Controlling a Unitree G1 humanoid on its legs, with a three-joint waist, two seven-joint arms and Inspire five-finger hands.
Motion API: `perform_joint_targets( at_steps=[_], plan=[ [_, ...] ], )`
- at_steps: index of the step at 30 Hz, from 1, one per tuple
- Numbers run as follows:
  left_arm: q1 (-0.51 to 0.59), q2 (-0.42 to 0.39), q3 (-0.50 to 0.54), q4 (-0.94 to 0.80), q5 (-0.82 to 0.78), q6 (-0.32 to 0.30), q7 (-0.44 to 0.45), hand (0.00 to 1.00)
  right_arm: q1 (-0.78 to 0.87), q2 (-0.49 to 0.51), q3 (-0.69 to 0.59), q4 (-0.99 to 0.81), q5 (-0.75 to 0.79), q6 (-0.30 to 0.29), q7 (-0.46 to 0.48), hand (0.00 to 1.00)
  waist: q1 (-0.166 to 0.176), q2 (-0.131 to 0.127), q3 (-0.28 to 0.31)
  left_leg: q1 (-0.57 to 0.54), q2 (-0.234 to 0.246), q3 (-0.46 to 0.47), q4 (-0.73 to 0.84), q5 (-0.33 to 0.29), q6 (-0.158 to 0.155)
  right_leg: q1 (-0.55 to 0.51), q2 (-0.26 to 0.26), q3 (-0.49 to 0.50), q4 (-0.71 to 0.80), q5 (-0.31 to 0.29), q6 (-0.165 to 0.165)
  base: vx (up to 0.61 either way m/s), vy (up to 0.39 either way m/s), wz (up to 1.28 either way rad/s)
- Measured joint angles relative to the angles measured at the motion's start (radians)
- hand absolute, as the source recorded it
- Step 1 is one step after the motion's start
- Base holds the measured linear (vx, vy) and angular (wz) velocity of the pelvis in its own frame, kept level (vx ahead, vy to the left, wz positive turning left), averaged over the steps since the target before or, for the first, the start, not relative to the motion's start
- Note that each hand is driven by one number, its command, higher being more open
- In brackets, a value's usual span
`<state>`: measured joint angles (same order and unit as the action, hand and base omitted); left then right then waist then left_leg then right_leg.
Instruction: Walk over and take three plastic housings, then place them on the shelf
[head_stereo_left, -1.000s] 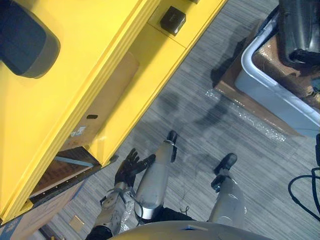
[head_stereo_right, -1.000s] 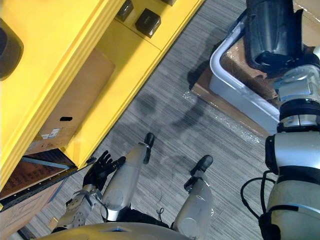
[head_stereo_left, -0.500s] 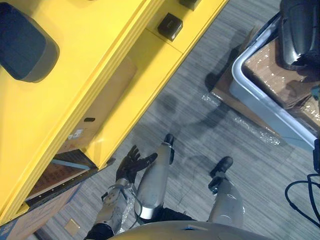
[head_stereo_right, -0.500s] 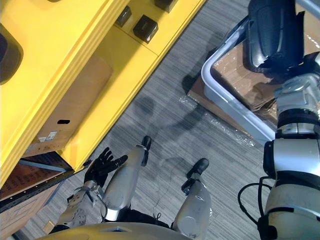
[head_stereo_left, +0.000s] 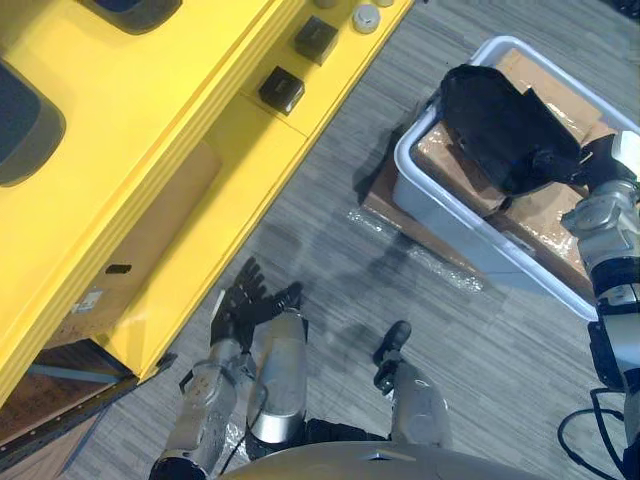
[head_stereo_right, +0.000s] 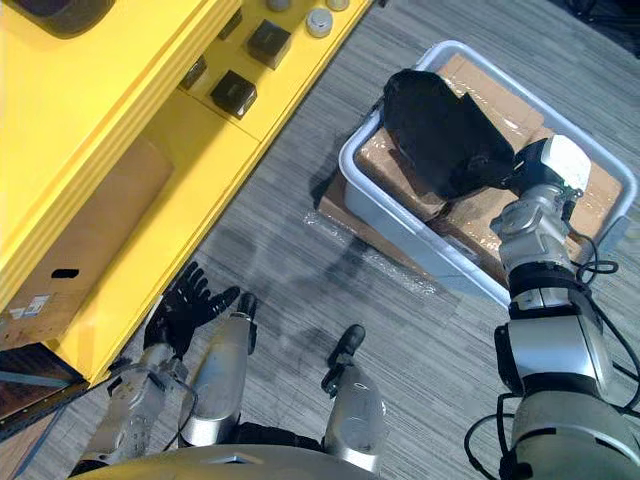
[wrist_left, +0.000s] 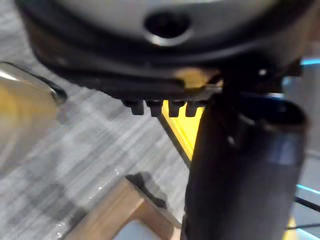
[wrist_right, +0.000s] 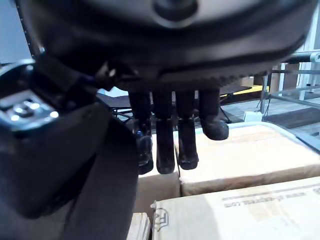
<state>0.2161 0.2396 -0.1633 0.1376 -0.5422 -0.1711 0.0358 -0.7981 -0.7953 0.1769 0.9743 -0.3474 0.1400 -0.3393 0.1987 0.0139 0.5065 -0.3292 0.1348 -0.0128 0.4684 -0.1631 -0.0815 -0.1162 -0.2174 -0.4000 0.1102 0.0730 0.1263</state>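
Note:
A black plastic housing (head_stereo_left: 495, 120) is tilted up over the cardboard boxes in a grey tub (head_stereo_left: 440, 215) on the floor at the right. My right hand (head_stereo_left: 558, 165) is at its near edge. In the right wrist view the fingers (wrist_right: 167, 145) curl down beside the housing's dark wall (wrist_right: 75, 170), with the thumb on its other side, so the hand is shut on it. My left hand (head_stereo_left: 243, 303) hangs open, low beside the yellow shelf (head_stereo_left: 150, 150). Two more dark rounded housings (head_stereo_left: 20, 120) lie on the shelf's top level.
Small black boxes (head_stereo_left: 281, 90) and white round parts (head_stereo_left: 366, 17) sit on the shelf's lower level. A cardboard box (head_stereo_left: 150, 250) is stored underneath it. The tub rests on a flat brown board (head_stereo_right: 335, 200). Grey carpet floor (head_stereo_left: 330, 230) runs between shelf and tub.
The whole view has swung toward the tub, so the camera has moved. My right hand stays at the housing. The left hand stays open by the shelf.

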Motion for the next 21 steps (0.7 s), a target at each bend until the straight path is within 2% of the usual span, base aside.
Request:
perform_joint_targets(
  at_steps=[5,8,11,15,17,21],
  plan=[
    [-0.01,0.017,0.001,-0.113,0.045,0.002,-0.001,1.0,0.084,0.017,-0.011,-0.127,-0.006,0.028,-0.095,0.0,-0.03,-0.032,-0.006,0.058,0.014,0.029,-0.039,0.009,-0.006,0.039,0.018,0.025,-0.038,0.017,-0.006,0.0,-0.015,-0.15],
    [-0.046,0.029,-0.027,-0.121,0.047,0.011,-0.001,1.0,0.117,0.029,-0.022,-0.161,-0.023,0.028,-0.137,0.0,-0.044,-0.042,-0.011,0.059,0.022,0.033,-0.042,0.011,-0.009,0.04,0.029,0.032,-0.05,0.022,-0.013,-0.03,-0.013,-0.09],
    [-0.086,0.047,-0.047,-0.138,0.076,0.03,-0.001,1.0,0.138,0.089,-0.056,-0.166,-0.032,0.028,-0.167,0.0,-0.063,-0.063,-0.024,0.061,0.031,0.04,-0.046,0.014,-0.013,0.039,0.04,0.042,-0.062,0.03,-0.018,-0.01,-0.008,-0.08],
    [-0.167,0.048,-0.086,-0.146,0.021,0.101,-0.017,1.0,0.197,0.141,-0.079,-0.213,-0.033,0.026,-0.195,0.0,-0.069,-0.078,-0.038,0.074,0.036,0.051,-0.051,0.016,-0.016,0.04,0.043,0.055,-0.062,0.033,-0.02,0.01,0.002,-0.1],
    [-0.238,0.04,-0.119,-0.143,-0.081,0.184,-0.025,1.0,0.207,0.173,-0.081,-0.239,-0.039,0.023,-0.201,0.0,-0.079,-0.079,-0.05,0.08,0.038,0.061,-0.05,0.016,-0.017,0.039,0.044,0.073,-0.062,0.037,-0.021,-0.01,0.021,-0.13],
    [-0.375,0.017,-0.172,-0.057,-0.218,0.294,-0.027,1.0,0.207,0.221,-0.081,-0.287,-0.041,0.016,-0.227,0.0,-0.089,-0.082,-0.058,0.095,0.047,0.085,-0.046,0.014,-0.018,0.038,0.049,0.098,-0.062,0.044,-0.024,-0.04,0.021,-0.19]
  ],
)
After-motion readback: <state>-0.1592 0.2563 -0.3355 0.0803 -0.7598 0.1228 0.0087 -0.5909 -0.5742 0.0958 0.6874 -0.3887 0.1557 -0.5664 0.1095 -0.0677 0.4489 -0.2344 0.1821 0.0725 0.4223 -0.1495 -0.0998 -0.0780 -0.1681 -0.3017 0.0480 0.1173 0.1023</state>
